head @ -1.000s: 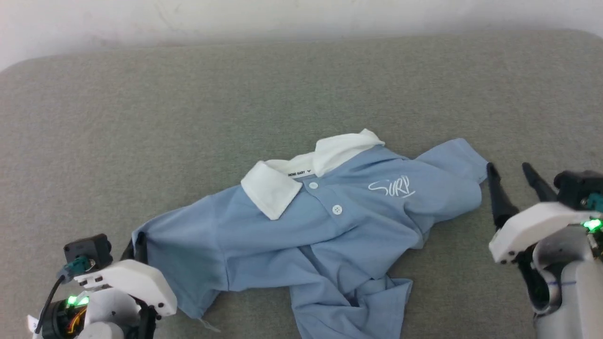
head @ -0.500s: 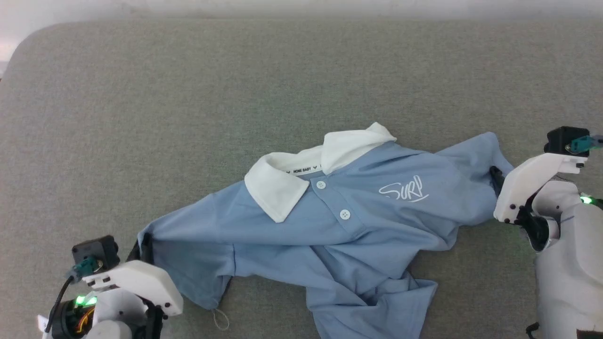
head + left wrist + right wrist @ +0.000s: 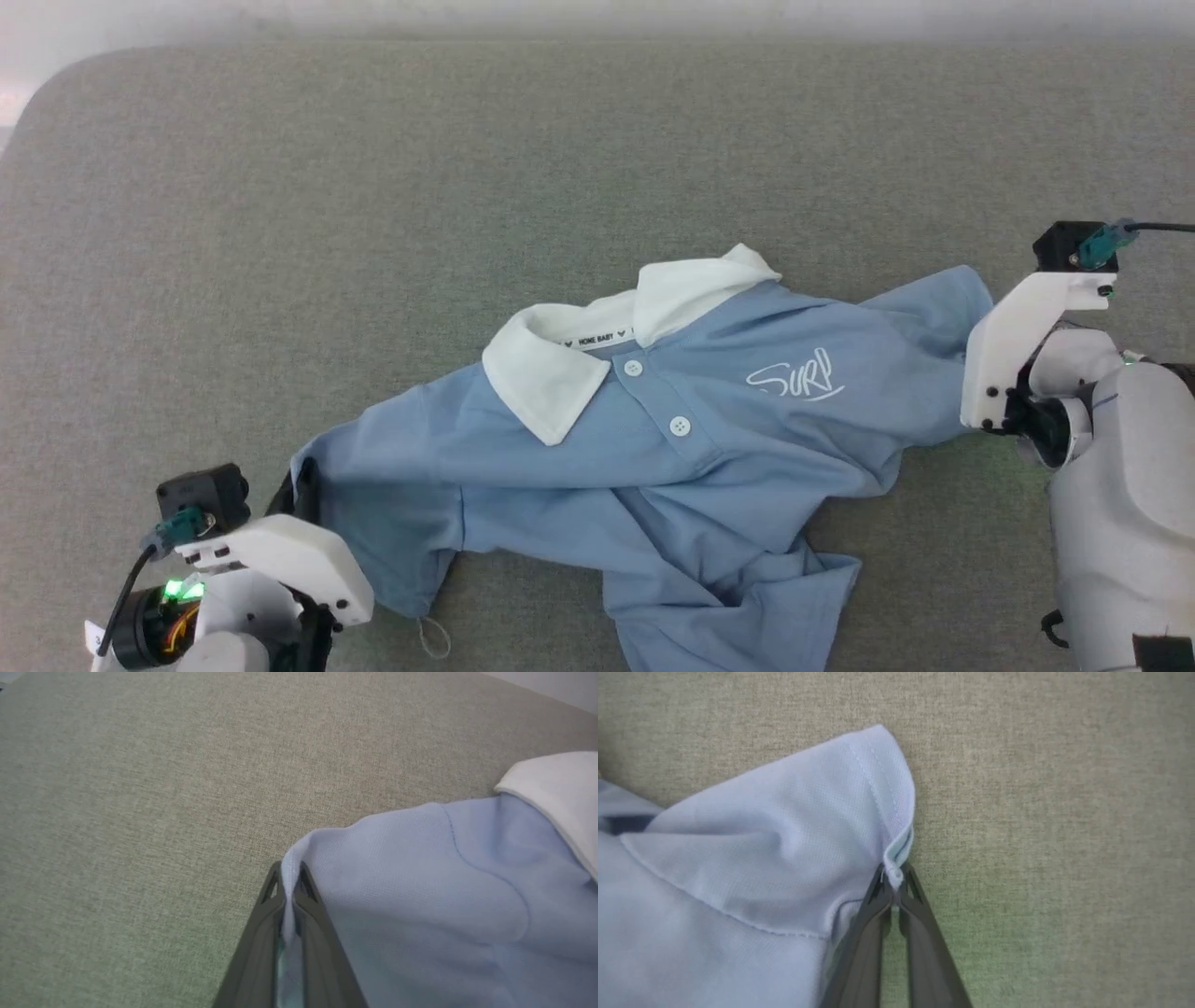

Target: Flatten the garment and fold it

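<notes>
1. On the grey-green woven surface (image 3: 373, 187), the garment (image 3: 560, 467) is lying front-up, stretching crosswise between the two arms, with its neck pointing toward the far side.
2. Its white collar (image 3: 546, 383) is lying open. The neck tape (image 3: 597, 340) is showing inside it, two white buttons (image 3: 634, 368) are sitting on the placket, and the white cursive script (image 3: 794, 378) is showing on the chest toward the robot's right.
3. At the robot's left, the left gripper (image 3: 290, 879) is pinching the hem edge of the left sleeve (image 3: 373, 858). Its jaws are pressing together, with a thin fold of blue cloth running down between them.
4. At the robot's right, the right gripper (image 3: 893, 877) is nipping the hem of the right sleeve (image 3: 794, 812). Its jaws are pressing together on a small fold at the tips.
5. The lower body of the garment is bunching in loose folds toward the near side and running off the bottom of the head view.
6. A small thread loop (image 3: 431, 639) is lying on the surface just beside the near corner of the left sleeve.
</notes>
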`<state>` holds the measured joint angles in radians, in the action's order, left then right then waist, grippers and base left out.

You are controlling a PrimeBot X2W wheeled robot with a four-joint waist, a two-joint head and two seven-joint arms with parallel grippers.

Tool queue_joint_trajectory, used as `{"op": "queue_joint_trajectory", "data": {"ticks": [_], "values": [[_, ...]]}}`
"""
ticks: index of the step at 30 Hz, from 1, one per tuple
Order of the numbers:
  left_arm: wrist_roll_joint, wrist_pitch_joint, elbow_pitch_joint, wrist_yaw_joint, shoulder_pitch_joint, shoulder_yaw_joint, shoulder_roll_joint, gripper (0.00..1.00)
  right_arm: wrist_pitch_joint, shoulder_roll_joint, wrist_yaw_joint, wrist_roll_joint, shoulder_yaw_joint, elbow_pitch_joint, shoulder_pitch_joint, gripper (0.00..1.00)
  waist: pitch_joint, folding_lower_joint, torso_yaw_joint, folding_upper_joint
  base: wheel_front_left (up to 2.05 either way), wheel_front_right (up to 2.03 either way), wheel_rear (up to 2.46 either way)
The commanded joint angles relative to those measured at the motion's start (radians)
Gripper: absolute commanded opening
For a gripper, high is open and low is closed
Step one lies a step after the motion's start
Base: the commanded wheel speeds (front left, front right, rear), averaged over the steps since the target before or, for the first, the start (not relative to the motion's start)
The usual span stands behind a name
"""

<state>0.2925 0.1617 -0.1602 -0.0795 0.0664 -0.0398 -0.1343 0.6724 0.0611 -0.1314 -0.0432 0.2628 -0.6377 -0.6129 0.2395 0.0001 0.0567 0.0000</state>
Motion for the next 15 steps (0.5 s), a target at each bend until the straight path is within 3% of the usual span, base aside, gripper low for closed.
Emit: {"op": "queue_joint_trajectory", "data": {"ticks": [1,5,8,15], "values": [[0.006,-0.009,0.009,0.008,0.007,0.0,-0.008,0.0,-0.006,0.0,0.001,0.013,-0.011,0.009,0.03,0.0,-0.01,-0.0001,-0.009,0.0,0.0,0.0,0.0],[0.093,-0.008,0.058,0.069,0.052,-0.013,0.001,0.0,-0.031,0.042,0.001,0.059,-0.074,0.1,0.023,0.0,-0.022,-0.0001,-0.019,0.0,0.0,0.0,0.0],[0.152,0.017,0.102,0.125,0.123,-0.028,-0.029,0.0,-0.038,0.092,0.001,0.08,-0.141,0.171,-0.012,0.0,-0.023,-0.0001,-0.03,0.0,0.0,0.0,0.0],[0.188,0.083,0.175,0.159,0.377,-0.042,-0.124,0.0,0.002,0.185,0.001,0.134,-0.253,0.27,-0.17,0.0,0.015,-0.0001,-0.044,0.0,0.0,0.0,0.0]]}}
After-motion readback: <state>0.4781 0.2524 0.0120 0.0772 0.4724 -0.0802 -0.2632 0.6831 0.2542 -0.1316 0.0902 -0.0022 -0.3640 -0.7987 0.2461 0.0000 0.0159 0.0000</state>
